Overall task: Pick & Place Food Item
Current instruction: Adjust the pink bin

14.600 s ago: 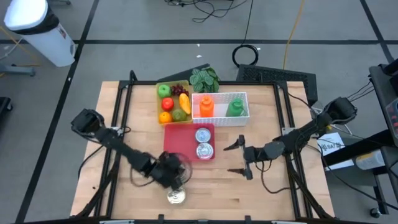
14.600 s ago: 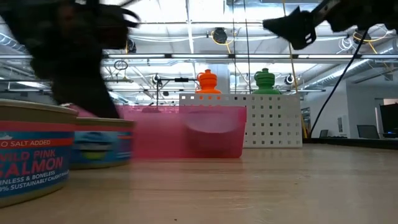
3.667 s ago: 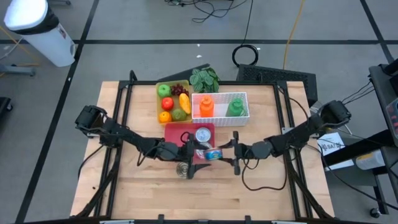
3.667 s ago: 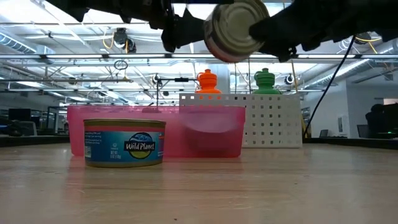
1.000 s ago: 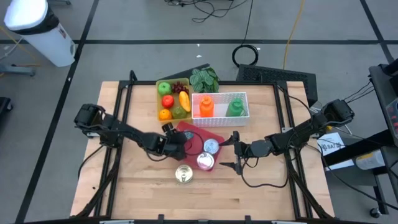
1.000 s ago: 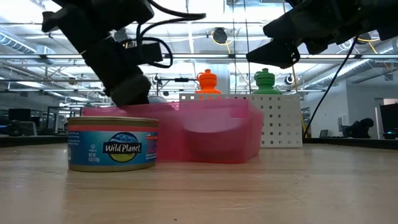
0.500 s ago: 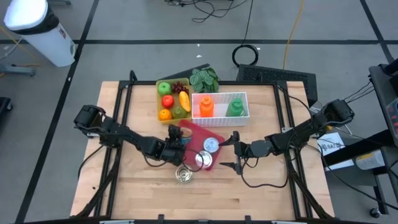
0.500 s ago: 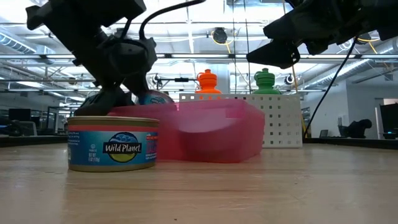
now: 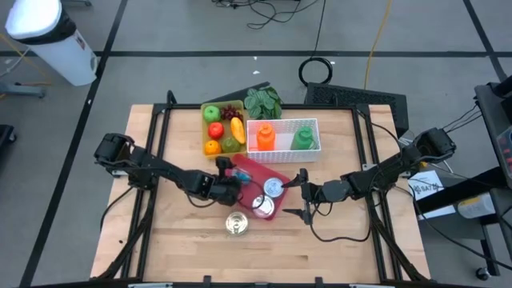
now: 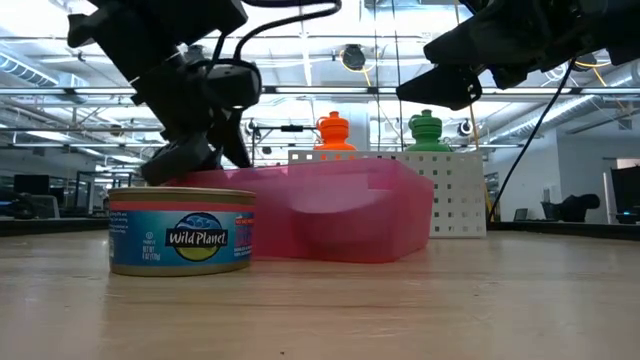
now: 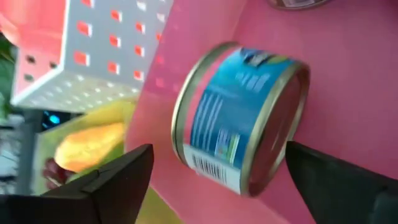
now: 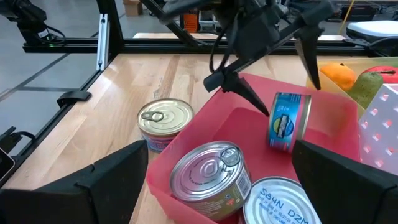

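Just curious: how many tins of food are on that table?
4: three in the pink tray, a blue tin on edge and two upright; one on the table.

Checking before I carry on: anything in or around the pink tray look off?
Yes. One blue-label can stands on its edge in the pink tray, between the open left gripper's fingers, so it may roll. The tray also sits skewed to the white bin.

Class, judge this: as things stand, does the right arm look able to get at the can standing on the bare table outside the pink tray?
Probably yes: the can stands alone, nothing covers it, and the open right end effector hovers nearby.
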